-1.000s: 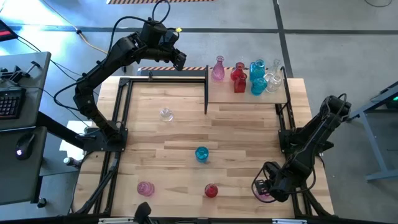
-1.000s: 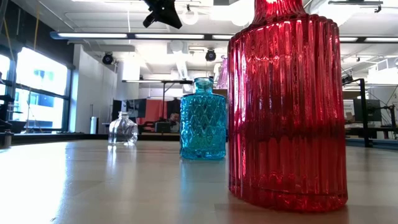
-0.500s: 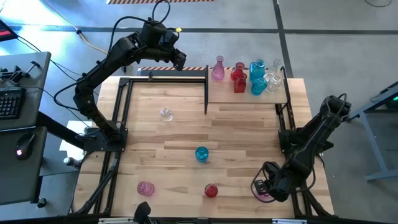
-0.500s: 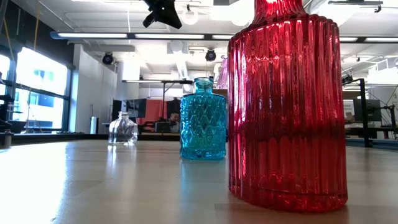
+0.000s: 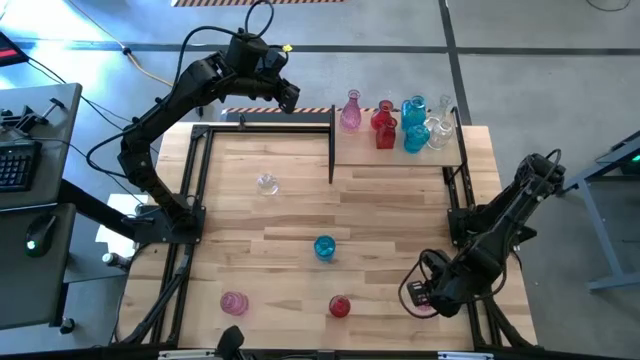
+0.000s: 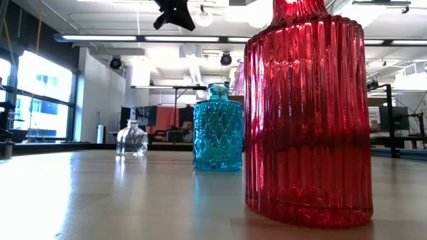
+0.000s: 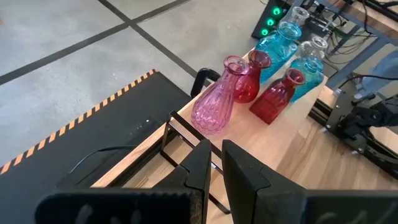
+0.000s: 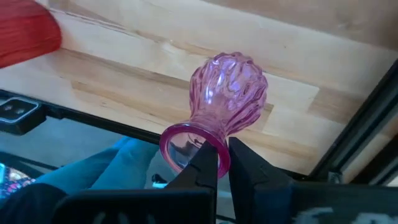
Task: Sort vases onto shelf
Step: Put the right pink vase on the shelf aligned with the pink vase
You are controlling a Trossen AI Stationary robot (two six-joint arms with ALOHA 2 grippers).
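Observation:
My right gripper [image 5: 418, 296] is at the table's near right corner, shut on a pink ribbed vase [image 8: 227, 93]. My left gripper [image 5: 287, 97] waits shut above the table's far edge, left of the shelf [image 5: 395, 162]. On the shelf's far side stand a pink vase [image 5: 350, 112], two red ones [image 5: 384, 126], two blue ones [image 5: 414, 126] and two clear ones [image 5: 438, 132]. On the tabletop stand, on their bases, a clear vase [image 5: 267, 184], a blue vase [image 5: 324, 247], a pink vase [image 5: 233, 302] and a red vase [image 5: 340, 306]. My right gripper pinches the pink vase's flared rim [image 8: 214, 149], one finger in the mouth and the other outside by the neck. The fingers come steeply from above. The vase hangs tilted below them, its round body a little above the tabletop.
Black metal bars [image 5: 331, 150] edge the shelf and frame the table's sides. In the low view the red vase [image 6: 307, 113] fills the foreground, with the blue vase [image 6: 217, 130] and the clear vase [image 6: 131, 139] behind. A desk with a keyboard [image 5: 15, 165] stands beyond the left edge.
My right gripper has risen and shifted a little toward the table's far edge, staying shut on the pink vase's rim. The vase has come up off the tabletop with it.

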